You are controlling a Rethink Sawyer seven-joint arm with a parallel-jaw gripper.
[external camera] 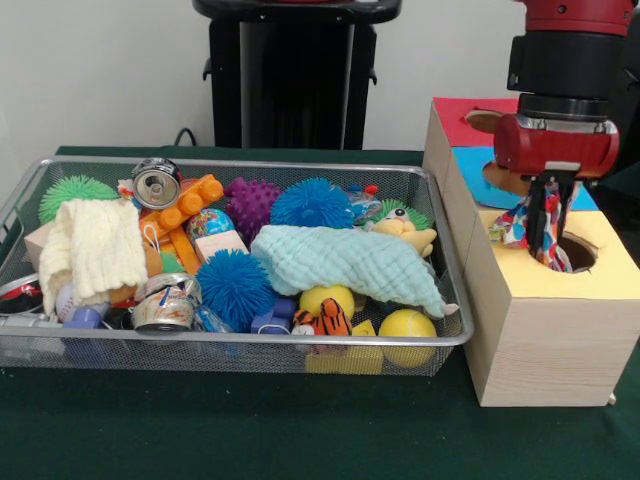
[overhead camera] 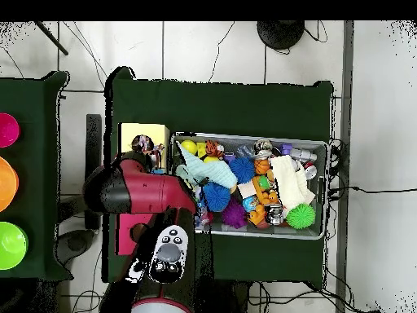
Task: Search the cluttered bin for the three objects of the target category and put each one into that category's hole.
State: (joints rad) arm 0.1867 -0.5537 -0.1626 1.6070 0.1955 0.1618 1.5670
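My gripper (external camera: pixel 546 252) hangs over the yellow-topped box (external camera: pixel 610 262) and is shut on a crumpled polka-dot wrapper (external camera: pixel 513 226), which dangles at the rim of the round hole (external camera: pixel 577 253). In the overhead view the wrapper (overhead camera: pixel 144 146) shows over the yellow top (overhead camera: pixel 134 133), with the red arm (overhead camera: pixel 138 189) covering most of the blue top. The wire mesh bin (external camera: pixel 230 346) lies to the left of the boxes, full of clutter; it also shows in the overhead view (overhead camera: pixel 326 189). No other polka-dot wrapper shows clearly in the bin.
The bin holds spiky blue balls (external camera: pixel 236 287), a purple spiky ball (external camera: pixel 251 203), dented cans (external camera: pixel 157 182), a pale green cloth (external camera: pixel 345 262), a cream cloth (external camera: pixel 95 245), yellow balls (external camera: pixel 407 328). Behind the yellow top are the blue-topped (external camera: pixel 475 165) and red-topped (external camera: pixel 455 118) boxes.
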